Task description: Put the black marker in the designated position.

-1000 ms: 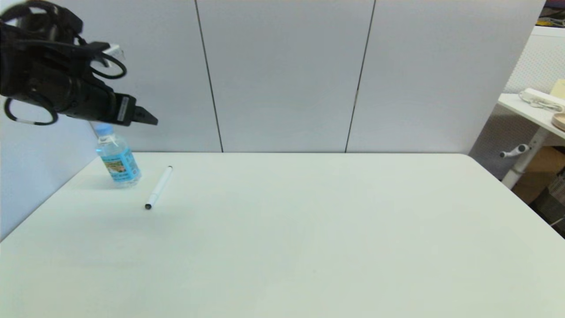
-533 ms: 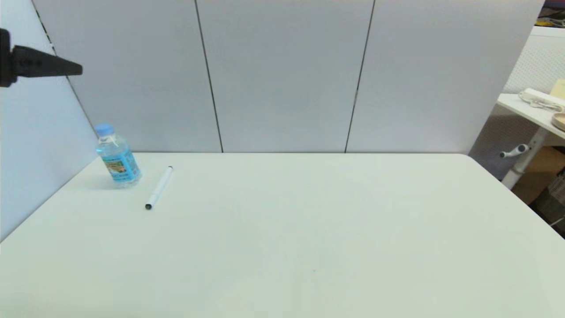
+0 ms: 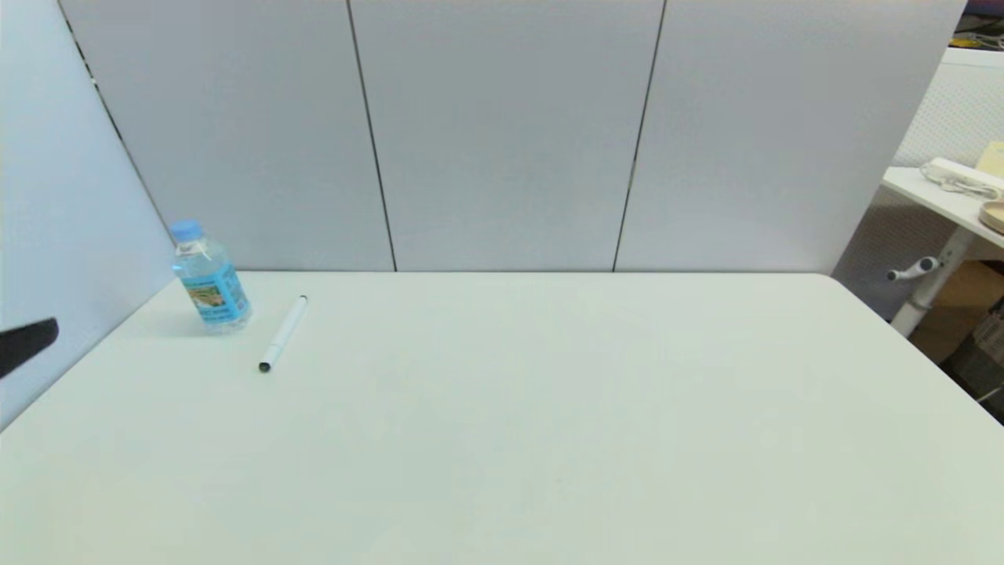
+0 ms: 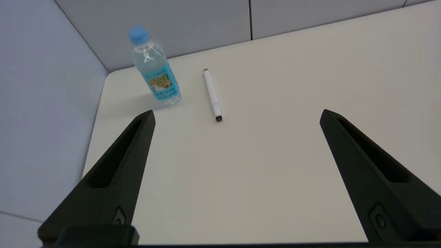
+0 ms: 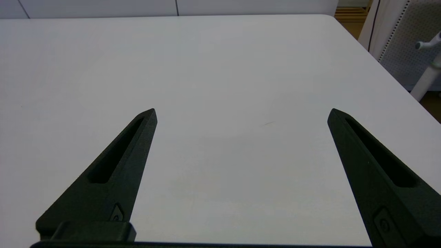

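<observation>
Now: black marker flat on tabletop just beside bottle, long axis pointing away; left end effector nearer, fingers spread wide, empty; right end effector likewise wide, empty.

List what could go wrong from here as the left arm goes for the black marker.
1. The water bottle stands upright close beside the black marker; the open left gripper, wide-spread and set back from both, could clip and topple it on approach.
2. The marker is slim and round, lying flat on the table; closing fingers may roll it away instead of pinching it.
The right gripper hangs open over bare tabletop, out of the way.
</observation>
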You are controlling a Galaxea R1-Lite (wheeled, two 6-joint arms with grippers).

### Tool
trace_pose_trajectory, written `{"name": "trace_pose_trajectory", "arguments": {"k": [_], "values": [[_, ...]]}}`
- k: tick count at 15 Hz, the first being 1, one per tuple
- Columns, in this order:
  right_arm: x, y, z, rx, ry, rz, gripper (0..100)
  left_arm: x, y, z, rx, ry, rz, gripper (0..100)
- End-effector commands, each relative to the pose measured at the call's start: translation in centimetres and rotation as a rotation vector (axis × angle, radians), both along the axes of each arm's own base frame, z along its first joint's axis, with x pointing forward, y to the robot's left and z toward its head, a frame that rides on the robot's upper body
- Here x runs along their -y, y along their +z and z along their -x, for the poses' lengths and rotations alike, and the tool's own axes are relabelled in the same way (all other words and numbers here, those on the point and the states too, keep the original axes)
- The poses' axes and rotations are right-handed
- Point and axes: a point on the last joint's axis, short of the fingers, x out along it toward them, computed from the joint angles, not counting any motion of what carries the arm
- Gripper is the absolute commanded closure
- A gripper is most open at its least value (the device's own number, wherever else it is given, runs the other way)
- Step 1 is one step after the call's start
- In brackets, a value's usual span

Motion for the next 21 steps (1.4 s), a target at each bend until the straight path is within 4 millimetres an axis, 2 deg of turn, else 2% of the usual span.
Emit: {"name": "trace_pose_trajectory", "arguments": {"k": [1,3,4,10,15,21], "values": [[0.0,0.0,0.0,0.0,-0.001,0.0,0,-0.3,-8.9,5.8,0.042,0.006,0.029,0],[0.0,0.0,0.0,0.0,0.001,0.0,0,-0.4,-12.0,6.8,0.041,0.007,0.043,0],[0.0,0.0,0.0,0.0,0.001,0.0,0,-0.4,-13.4,6.7,0.006,0.012,0.046,0],[0.0,0.0,0.0,0.0,-0.001,0.0,0,-0.2,-17.7,6.7,0.066,0.012,0.052,0],[0.0,0.0,0.0,0.0,0.001,0.0,0,-0.4,-19.7,7.2,0.148,0.074,0.073,0],[0.0,0.0,0.0,0.0,0.001,0.0,0,-0.4,-19.7,7.4,0.184,0.113,0.169,0]]}}
